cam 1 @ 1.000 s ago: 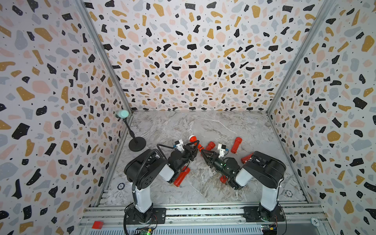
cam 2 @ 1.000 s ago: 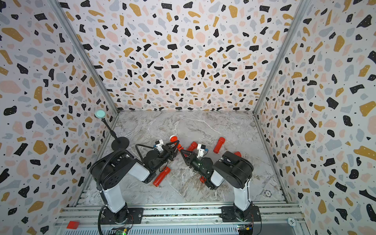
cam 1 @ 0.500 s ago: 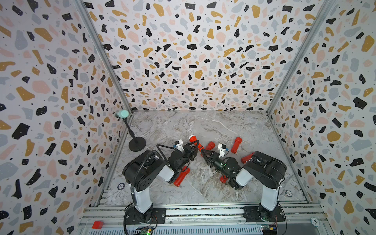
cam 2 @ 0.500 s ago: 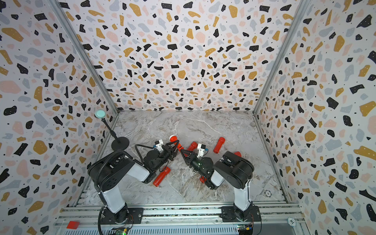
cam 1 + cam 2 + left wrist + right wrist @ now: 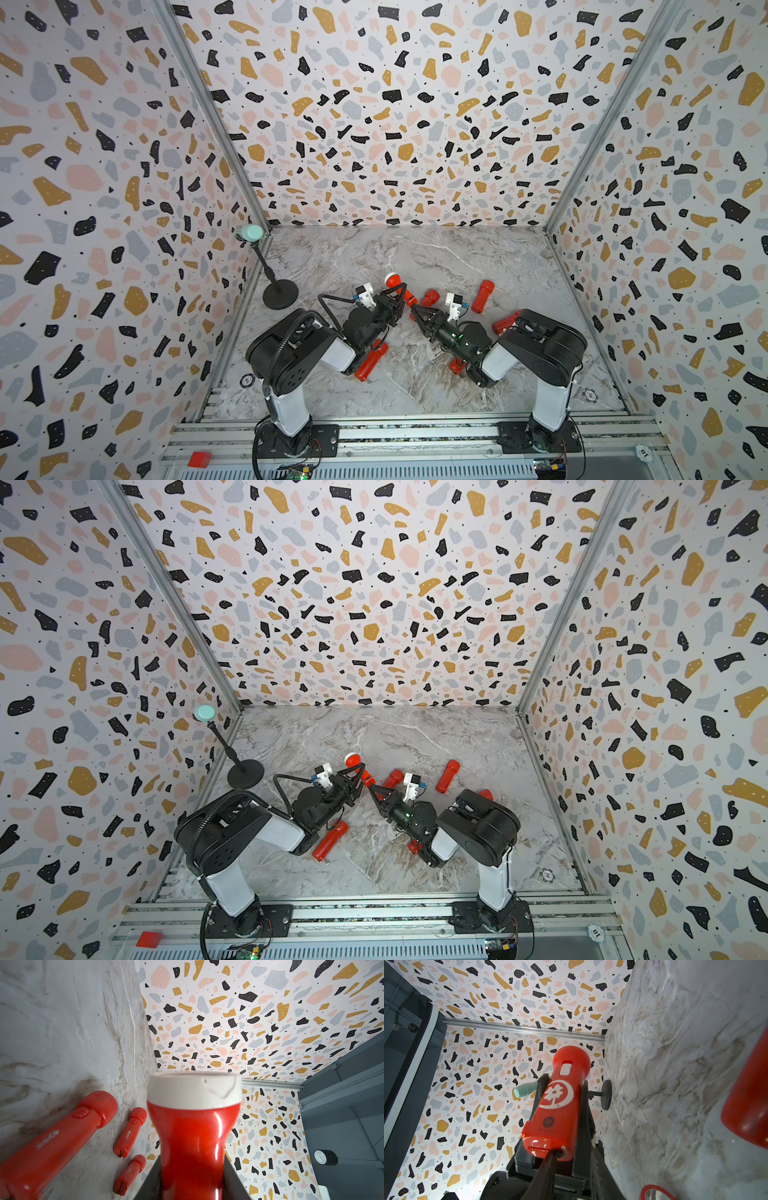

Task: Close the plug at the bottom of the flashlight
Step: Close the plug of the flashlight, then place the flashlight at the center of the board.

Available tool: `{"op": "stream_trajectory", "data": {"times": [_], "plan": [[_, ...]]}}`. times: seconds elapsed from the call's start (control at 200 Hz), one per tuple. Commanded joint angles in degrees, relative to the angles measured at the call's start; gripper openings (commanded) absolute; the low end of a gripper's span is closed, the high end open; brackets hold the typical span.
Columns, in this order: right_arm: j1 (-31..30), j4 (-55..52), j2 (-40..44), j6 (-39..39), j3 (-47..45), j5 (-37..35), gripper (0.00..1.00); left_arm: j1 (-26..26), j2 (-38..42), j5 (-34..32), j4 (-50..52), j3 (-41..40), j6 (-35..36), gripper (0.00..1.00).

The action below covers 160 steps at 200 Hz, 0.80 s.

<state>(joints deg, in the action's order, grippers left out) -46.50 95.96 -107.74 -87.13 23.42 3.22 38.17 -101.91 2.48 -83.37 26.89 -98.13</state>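
The left gripper (image 5: 399,291) clamps the raised flashlight (image 5: 390,280), its base touching the slightly open tips of the right gripper (image 5: 413,307), with bare table (image 5: 415,257) beyond.

Left jaws gripping red flashlight (image 5: 392,281), right jaws slightly open at its base

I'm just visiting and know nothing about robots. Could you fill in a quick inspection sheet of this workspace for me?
Surface: marble-look tabletop, brown streaks.
Job's things: flashlight, lifted off the table.
Clutter: spare flashlights lying flat; red block on the front rail.
Grippers: left gripper, jaws clamped on the flashlight; right gripper, jaws slightly apart, tip at its base.
Cables: black cable looped beside the left gripper.
Surroundings: speckled walls; microphone on stand.
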Motion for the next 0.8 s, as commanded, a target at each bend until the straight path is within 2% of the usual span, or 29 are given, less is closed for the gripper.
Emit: {"op": "stream_trajectory", "data": {"times": [0.0,0.481,0.796], "plan": [[0.71,11.23,-0.42,0.45,-1.26,-2.83,0.30,2.87,3.71,5.56,-17.81,1.32,-0.71,0.00],[0.71,10.46,-0.30,0.12,-3.42,-3.42,0.33,2.82,7.60,4.73,-15.34,2.98,1.09,0.00],[0.18,4.45,7.53,6.69,-3.95,-2.35,0.36,2.36,8.03,2.68,-14.39,2.06,1.10,0.00]]}}
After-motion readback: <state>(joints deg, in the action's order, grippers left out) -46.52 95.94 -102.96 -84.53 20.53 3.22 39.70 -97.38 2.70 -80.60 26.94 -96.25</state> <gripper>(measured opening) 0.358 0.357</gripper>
